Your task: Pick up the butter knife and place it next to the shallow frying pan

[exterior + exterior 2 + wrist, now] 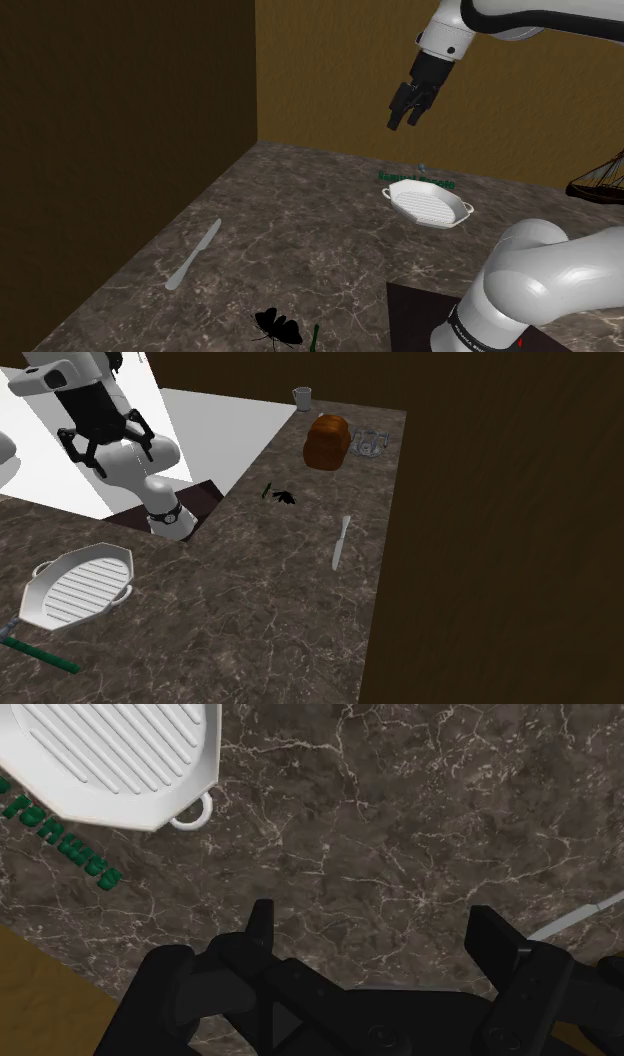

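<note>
Closest in, lower right of the shoulder view, the arm's white base link [540, 285] sits on its dark stand [415, 310]. Just beyond, lower left of centre, there's the butter knife [195, 255], lying flat on the marble table [300, 215], untouched. Further back, right of centre, is the white ribbed frying pan [428, 203], with a green strip [418, 180] just behind it, and the pan is well apart from the knife. Up in the upper right, the jaws hang high over the pan's end of the table, spread open, nothing between them. My read: nothing done yet. The reach, the grasp, the carry and the set-down beside the pan are all to come.
</note>
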Tool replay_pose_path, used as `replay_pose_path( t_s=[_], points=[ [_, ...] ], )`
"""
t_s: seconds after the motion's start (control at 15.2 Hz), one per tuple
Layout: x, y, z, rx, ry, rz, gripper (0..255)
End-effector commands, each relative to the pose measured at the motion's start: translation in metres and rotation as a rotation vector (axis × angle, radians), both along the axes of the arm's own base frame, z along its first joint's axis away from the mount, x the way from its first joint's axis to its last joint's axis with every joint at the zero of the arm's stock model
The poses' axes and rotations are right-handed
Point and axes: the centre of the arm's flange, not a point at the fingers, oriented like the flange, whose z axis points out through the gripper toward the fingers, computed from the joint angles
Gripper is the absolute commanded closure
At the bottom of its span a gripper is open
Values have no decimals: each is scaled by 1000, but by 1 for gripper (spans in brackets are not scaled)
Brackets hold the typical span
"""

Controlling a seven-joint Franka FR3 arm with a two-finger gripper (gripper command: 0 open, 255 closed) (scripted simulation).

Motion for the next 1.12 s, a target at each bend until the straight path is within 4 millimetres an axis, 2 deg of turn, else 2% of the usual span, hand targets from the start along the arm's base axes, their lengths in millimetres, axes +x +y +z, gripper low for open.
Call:
replay_pose_path(
  t_s=[0.0,0.53,1.06],
  points=[
    [0,0,0,0,0,0,0],
    [18,98,-47,-6,26,-158,0],
    [50,192,-96,-11,51,-317,0]
  ],
)
